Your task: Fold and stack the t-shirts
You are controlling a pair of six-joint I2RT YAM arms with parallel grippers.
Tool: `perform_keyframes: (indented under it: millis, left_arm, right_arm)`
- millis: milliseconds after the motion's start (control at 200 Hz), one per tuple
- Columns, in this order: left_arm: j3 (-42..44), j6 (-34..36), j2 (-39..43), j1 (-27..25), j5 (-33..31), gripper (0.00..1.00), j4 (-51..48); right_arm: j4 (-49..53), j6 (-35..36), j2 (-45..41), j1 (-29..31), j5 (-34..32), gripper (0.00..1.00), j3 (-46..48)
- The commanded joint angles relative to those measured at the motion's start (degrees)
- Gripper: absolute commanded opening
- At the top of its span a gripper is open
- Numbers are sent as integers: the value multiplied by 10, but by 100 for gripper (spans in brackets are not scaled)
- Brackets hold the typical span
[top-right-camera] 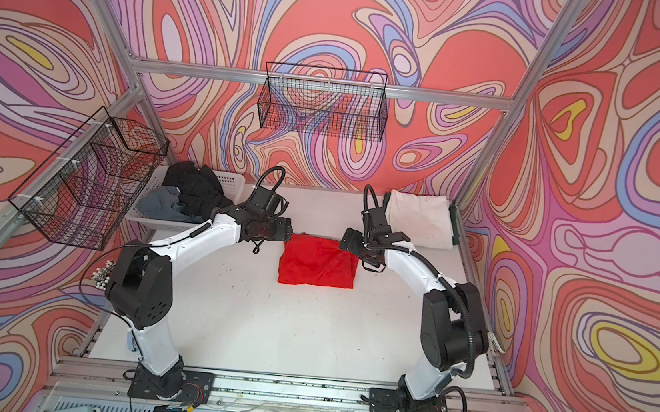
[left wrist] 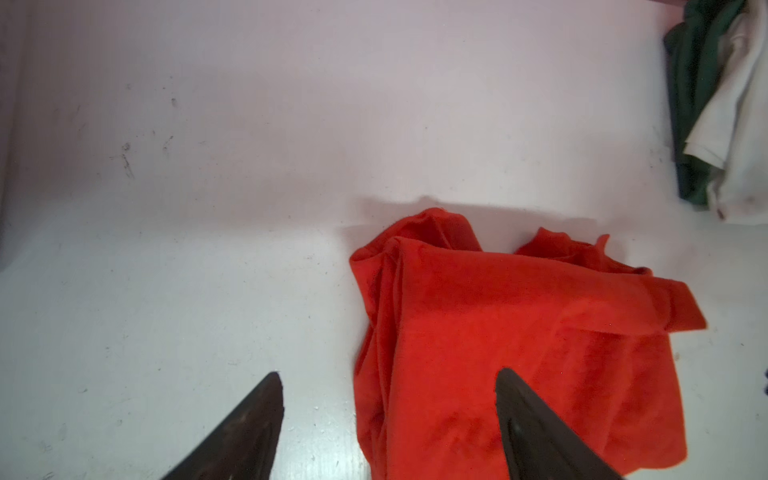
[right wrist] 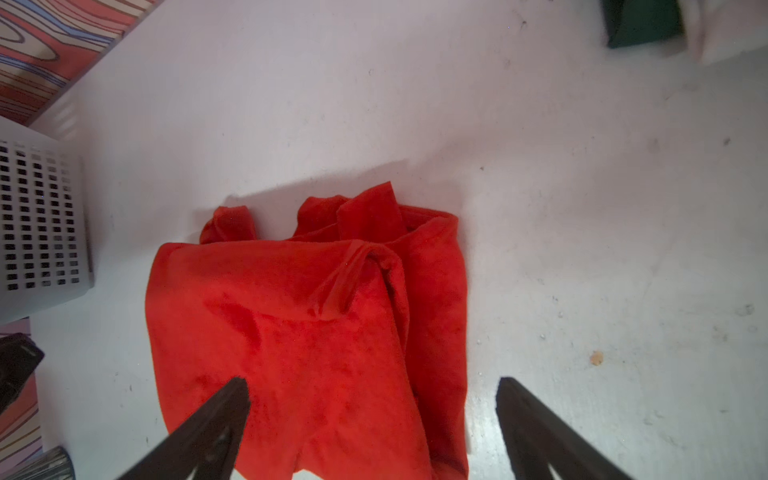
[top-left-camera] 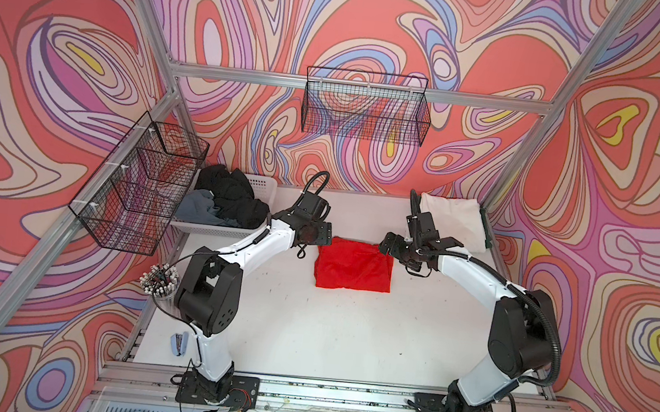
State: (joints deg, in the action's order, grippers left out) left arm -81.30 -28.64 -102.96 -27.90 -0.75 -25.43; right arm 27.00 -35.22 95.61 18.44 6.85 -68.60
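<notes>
A bright red t-shirt [top-left-camera: 353, 264] [top-right-camera: 318, 261] lies folded into a rough square in the middle of the white table. My left gripper [left wrist: 387, 372] is open above the shirt's left back corner [left wrist: 498, 332], one finger over the cloth and one over bare table. My right gripper [right wrist: 372, 380] is open above the right back corner [right wrist: 311, 332] in the same way. Neither holds anything. A folded white t-shirt [top-left-camera: 454, 224] rests on a dark green one [left wrist: 690, 83] at the back right. Black [top-left-camera: 233, 199] and grey [top-left-camera: 198, 208] t-shirts are heaped in the basket.
The white perforated basket [top-left-camera: 263, 185] stands at the back left. Black wire baskets hang on the left wall [top-left-camera: 138, 182] and the back wall [top-left-camera: 366, 106]. A cup of pens [top-left-camera: 159, 281] and a blue stapler [top-left-camera: 179, 343] sit by the left arm's base.
</notes>
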Motion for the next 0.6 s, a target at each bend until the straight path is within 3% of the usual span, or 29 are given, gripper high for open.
perform_keyframes:
  millis: [0,290,431,596]
  left_arm:
    - [17,19,10,-30,30,79,34]
    - [-48,12,-90,-54,57,74,7]
    - [-95,16,-137,-54,42,72,-27]
    - [-115,27,-158,-54,11,72,-37]
  right_arm:
    - [-38,-5,-5,-2,29,96,31]
    - [-30,22,86,-2,-10,92,-12]
    - [-2,43,137,-2,-63,91,-56]
    - [-7,47,171,-2,-76,91,-77]
